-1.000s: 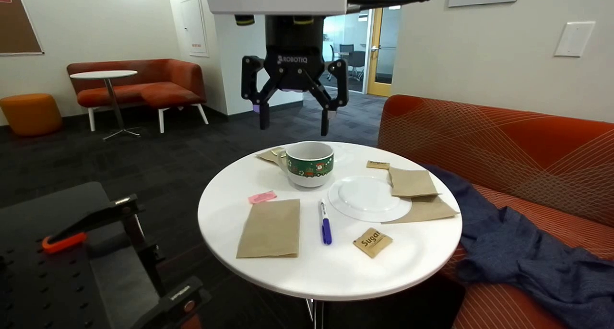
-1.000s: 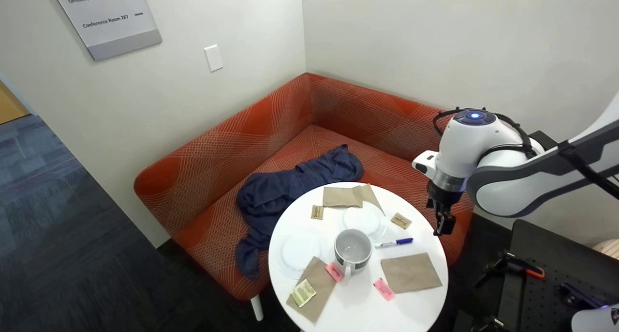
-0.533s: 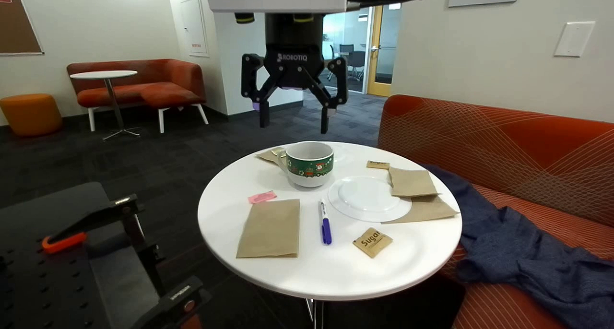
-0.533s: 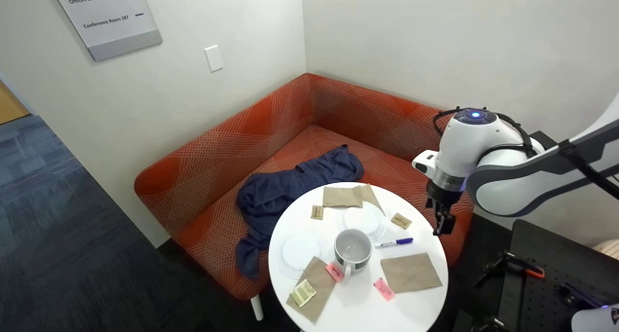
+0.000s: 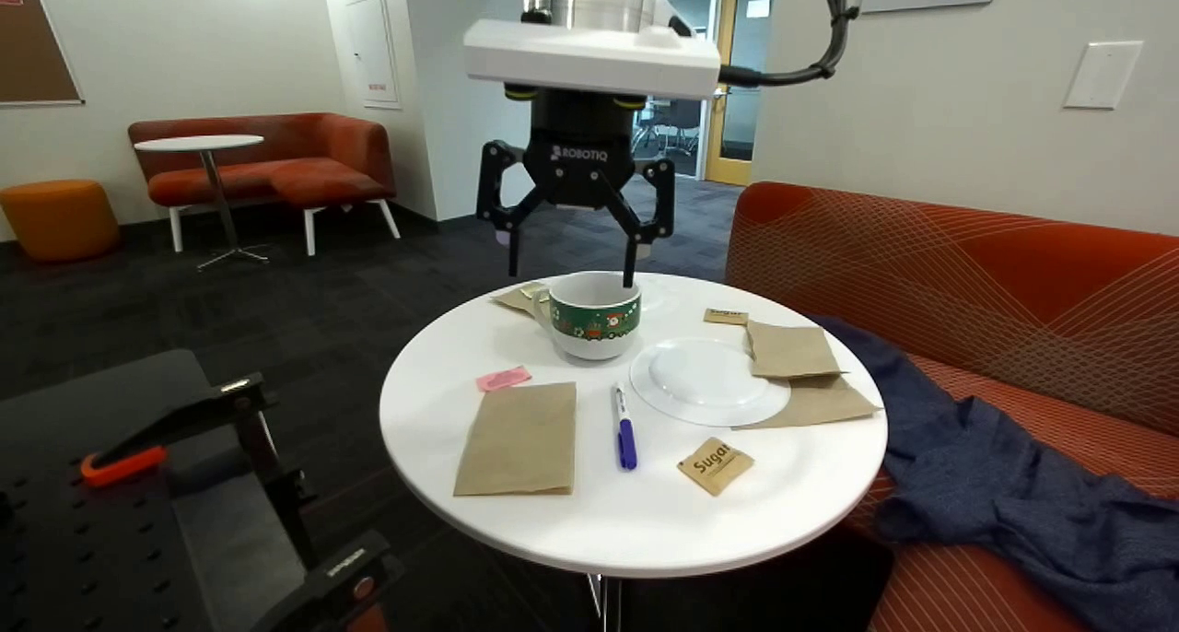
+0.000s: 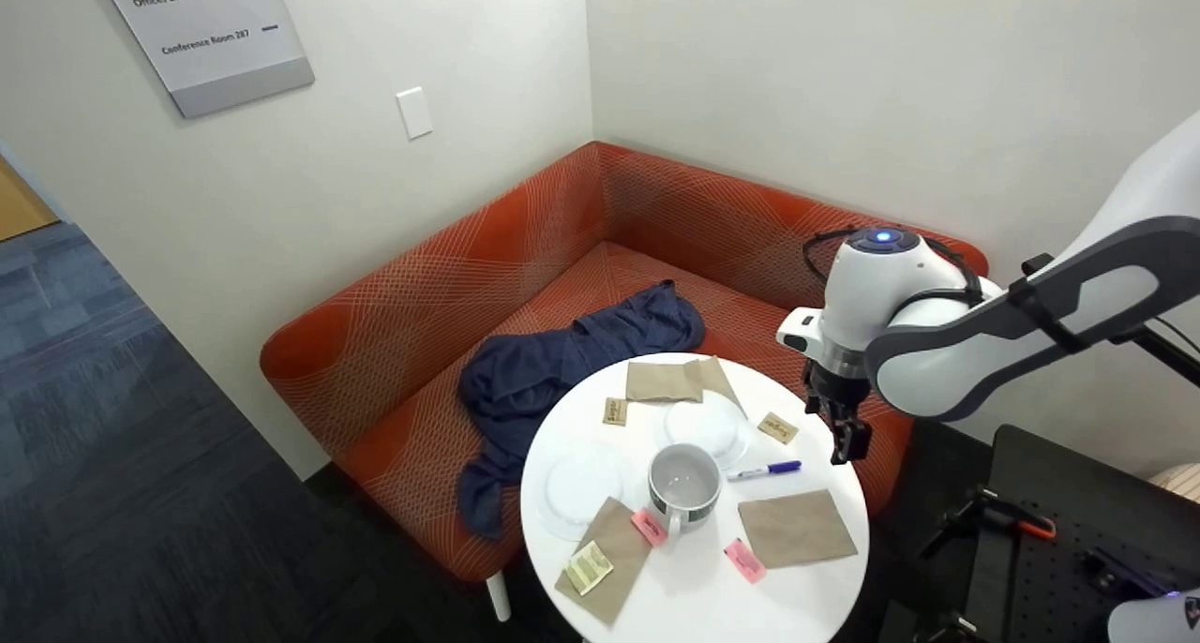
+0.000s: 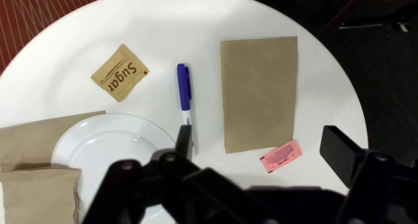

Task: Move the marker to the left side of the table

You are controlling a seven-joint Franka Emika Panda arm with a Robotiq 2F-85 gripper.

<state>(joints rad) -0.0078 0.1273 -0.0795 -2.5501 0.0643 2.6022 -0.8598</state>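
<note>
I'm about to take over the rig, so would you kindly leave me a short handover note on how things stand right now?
Gripper: open, raised above the table, nothing between its jaws.
Marker: lying on the table, apart from the gripper, with a brown napkin on one side and a plate and sugar packet on the other.
Done: no grasp yet.
Remaining: pick the marker up, carry it to the table's left side, set it down and release. The pictures don't settle whose left is meant, so I would confirm that first.
</note>
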